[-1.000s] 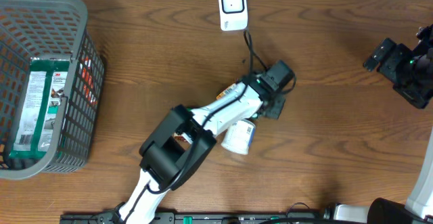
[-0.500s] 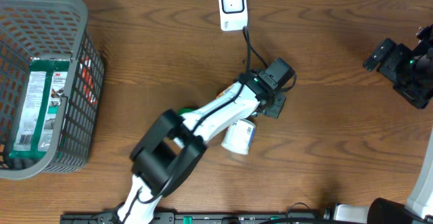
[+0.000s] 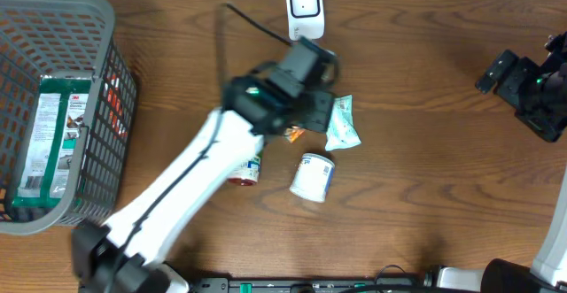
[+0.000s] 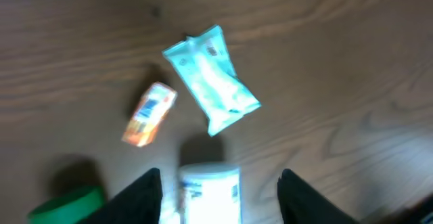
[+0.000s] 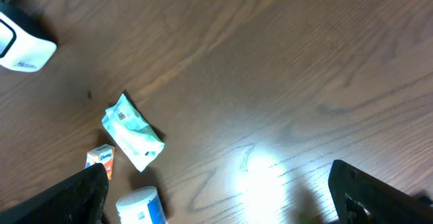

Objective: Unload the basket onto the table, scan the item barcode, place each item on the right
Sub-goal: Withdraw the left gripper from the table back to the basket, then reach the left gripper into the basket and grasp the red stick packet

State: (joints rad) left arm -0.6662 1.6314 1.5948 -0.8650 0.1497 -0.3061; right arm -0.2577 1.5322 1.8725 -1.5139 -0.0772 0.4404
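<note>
- A grey basket point(image 3: 113, 107) stands at the far left, well apart from the rest. It holds a green box point(image 3: 55, 138) with a red mark that reads like "3M"; the smaller print is too fine to read.
- The left gripper point(image 4: 220, 176) rises over the middle of the table point(image 3: 425, 196), its fingers parted and holding nothing.
- A green-lidded jar point(image 3: 247, 169) and a small orange packet point(image 3: 294, 134) lie below it, their labels blurred.
- The white scanner point(image 3: 303, 8) sits at the far edge, with no item presented to it.
- A white tub point(image 3: 313, 177) lies on its side, its blue print unreadable.
- The teal packet point(image 3: 342, 123), the loose item nearest the scanner, lies flat; a dark patch near one end may be its barcode.
- The step looks like a release: the left gripper is opening and drawing away from the table.
- The right gripper point(image 5: 220, 187) waits at the far right, spread wide and empty.
</note>
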